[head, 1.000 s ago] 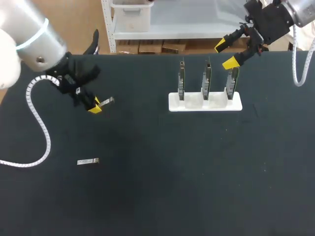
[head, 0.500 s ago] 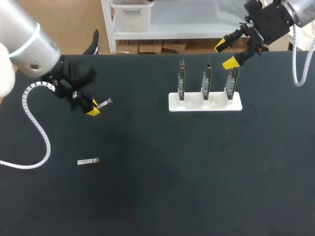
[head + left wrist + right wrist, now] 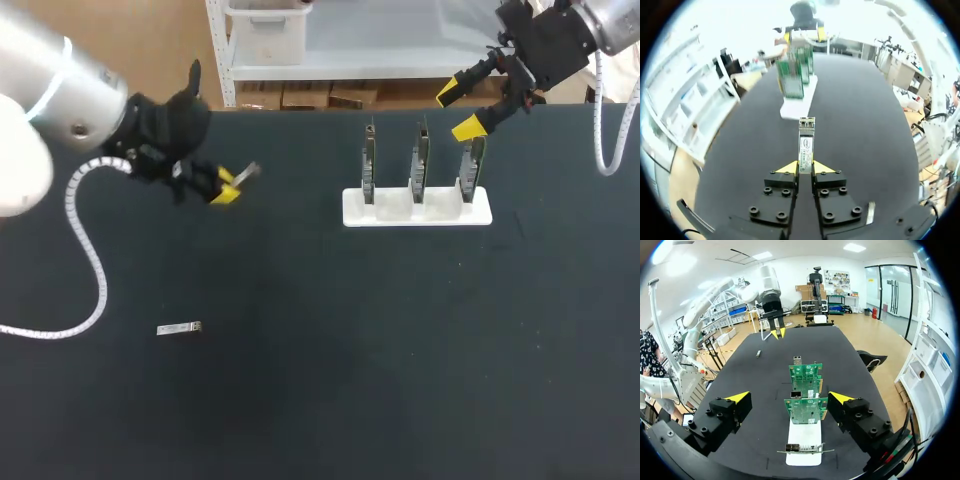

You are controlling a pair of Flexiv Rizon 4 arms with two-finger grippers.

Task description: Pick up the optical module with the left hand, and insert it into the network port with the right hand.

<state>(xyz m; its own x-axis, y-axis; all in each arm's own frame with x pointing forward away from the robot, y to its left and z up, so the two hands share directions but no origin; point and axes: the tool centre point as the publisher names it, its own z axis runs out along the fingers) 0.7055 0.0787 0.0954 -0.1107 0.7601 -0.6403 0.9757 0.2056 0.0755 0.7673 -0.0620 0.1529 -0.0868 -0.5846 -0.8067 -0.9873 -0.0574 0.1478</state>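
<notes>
Optical module (image 3: pixel 806 142) is clamped by its rear in the left gripper (image 3: pixel 225 187), well apart from the card stand (image 3: pixel 417 207); right gripper (image 3: pixel 462 110) is spread open. The module's free end is best kept level for handover.

Left gripper (image 3: pixel 224 186) is lifting away and swinging right and toward the far side, still clamped on the optical module (image 3: pixel 247 171). It ends up closer to the white stand (image 3: pixel 417 207), with the module's free end now aimed that way.

module (image 3: pixel 247 171) in left hand (image 3: pixel 228 186) — well left of stand (image 3: pixel 400 213) | right hand (image 3: pixel 457 110) above stand
</notes>
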